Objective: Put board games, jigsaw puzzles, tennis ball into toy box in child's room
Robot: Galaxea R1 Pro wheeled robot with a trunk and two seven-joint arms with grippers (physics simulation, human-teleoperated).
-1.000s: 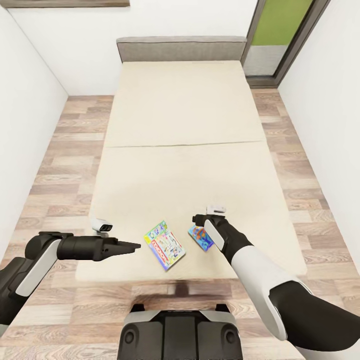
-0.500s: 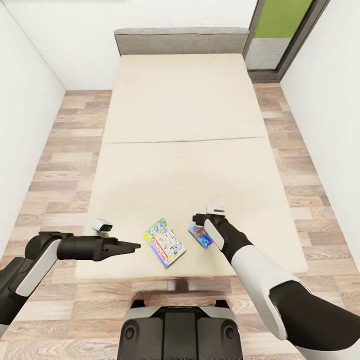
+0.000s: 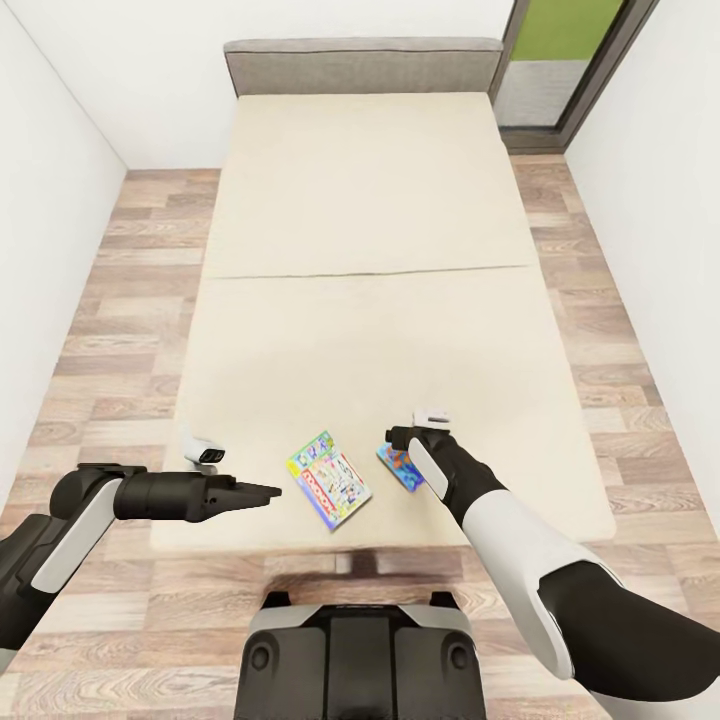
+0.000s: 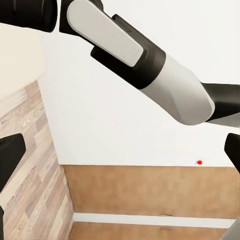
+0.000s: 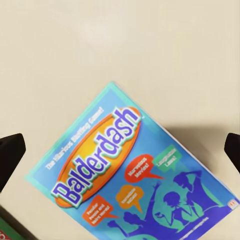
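Two board games are seen lying flat on the bed [image 3: 360, 250], near its foot end, close to the robot. The blue game box [image 3: 397, 468], marked "Balderdash" in the right wrist view [image 5: 130, 175], is found right under the right end effector [image 3: 402, 440]. The white-green-red game box [image 3: 329, 479] is placed just beside it, toward the robot's left, approx. between the two arms.

The key thing for the next move: the blue box is straight below the right end effector, so it is prob. meant to be picked first, by the right arm. In the right wrist view the box is seen turned at a slant, so its long side is not lined up w/ the line between the two fingertips. The fingertips [image 5: 10, 157] are shown as dark tips at both edges of that view, wide apart, w/ nothing held between them. The box is not touched yet. A bit of wrist turn may be needed so the short side of the box is spanned.

The left end effector [image 3: 262, 492] is held out flat over the near corner of the bed, pointed toward the white-green-red box but apart from it. In the left wrist view its dark fingertips [image 4: 11, 155] are seen spread at both edges, nothing between them; the wall and the right arm are looked at instead. The left arm is nearer to that second box.

The box lies thin and flat on the soft mattress, so an edge grip could be hard; this is a guess.
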